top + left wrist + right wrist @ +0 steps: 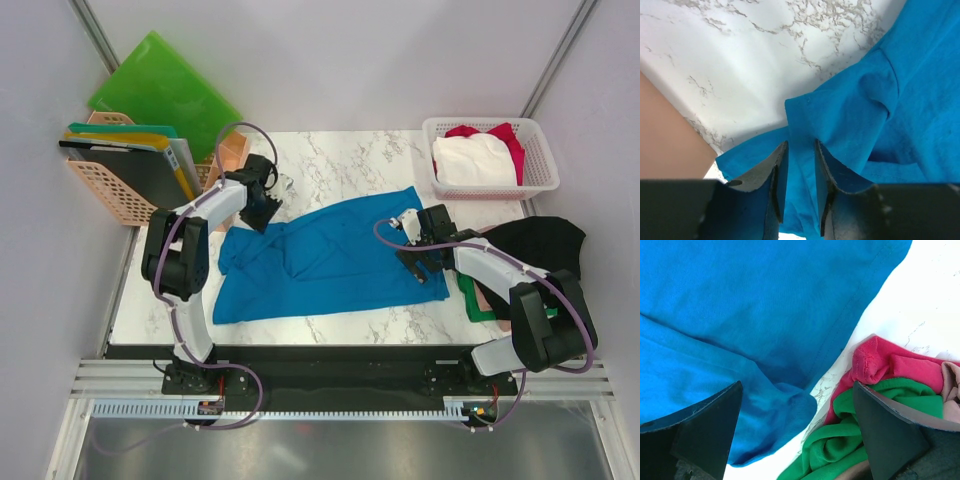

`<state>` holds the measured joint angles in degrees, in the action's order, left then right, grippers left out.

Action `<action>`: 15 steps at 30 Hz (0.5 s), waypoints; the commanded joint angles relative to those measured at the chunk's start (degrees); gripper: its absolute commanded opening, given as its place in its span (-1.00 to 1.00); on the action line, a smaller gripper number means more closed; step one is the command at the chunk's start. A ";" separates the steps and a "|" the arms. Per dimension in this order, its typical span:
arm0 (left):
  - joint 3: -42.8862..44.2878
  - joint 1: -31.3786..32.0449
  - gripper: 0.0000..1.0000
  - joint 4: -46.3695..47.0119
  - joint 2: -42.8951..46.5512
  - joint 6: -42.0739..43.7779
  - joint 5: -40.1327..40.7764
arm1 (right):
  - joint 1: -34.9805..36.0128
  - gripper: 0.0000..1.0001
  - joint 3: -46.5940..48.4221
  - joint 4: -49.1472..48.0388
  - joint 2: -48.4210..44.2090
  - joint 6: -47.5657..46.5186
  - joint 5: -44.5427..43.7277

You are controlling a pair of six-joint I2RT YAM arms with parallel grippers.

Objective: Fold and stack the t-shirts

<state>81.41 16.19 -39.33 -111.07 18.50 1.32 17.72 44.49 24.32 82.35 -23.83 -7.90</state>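
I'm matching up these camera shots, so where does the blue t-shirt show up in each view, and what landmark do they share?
Top external: the blue t-shirt lies spread across the middle of the marble tabletop.
Left wrist: it fills the right side and the bottom.
Right wrist: it covers the upper left and centre.
Shared landmark: the marble tabletop, upper left in the left wrist view, upper right in the right wrist view.

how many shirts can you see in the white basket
2. In the white plastic lattice basket at the back right, a white cloth t-shirt lies on top and a red cloth t-shirt shows behind it. More may be hidden underneath.
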 commanded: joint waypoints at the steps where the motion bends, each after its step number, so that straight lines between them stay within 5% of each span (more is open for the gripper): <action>1: 1.91 -0.01 -0.33 -1.36 -0.64 0.83 -2.99 | -0.14 0.96 -0.02 -1.11 0.27 -0.33 -0.97; 7: 1.39 -0.01 -0.36 -2.59 -1.17 1.10 -2.90 | -0.05 0.96 0.16 -1.29 0.45 -0.25 -1.15; 10: 0.77 0.07 -0.95 -2.68 -0.47 0.92 -3.69 | -0.05 0.96 -0.02 -1.29 0.27 -0.33 -1.24; 15: -0.81 0.25 -0.95 -2.59 3.48 0.39 -4.57 | -0.05 0.96 -0.28 -1.38 0.53 -0.42 -1.33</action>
<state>81.25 16.21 -41.10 -111.66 18.90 -1.30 17.72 44.49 24.16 82.74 -23.86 -8.10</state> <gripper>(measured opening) 0.029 0.982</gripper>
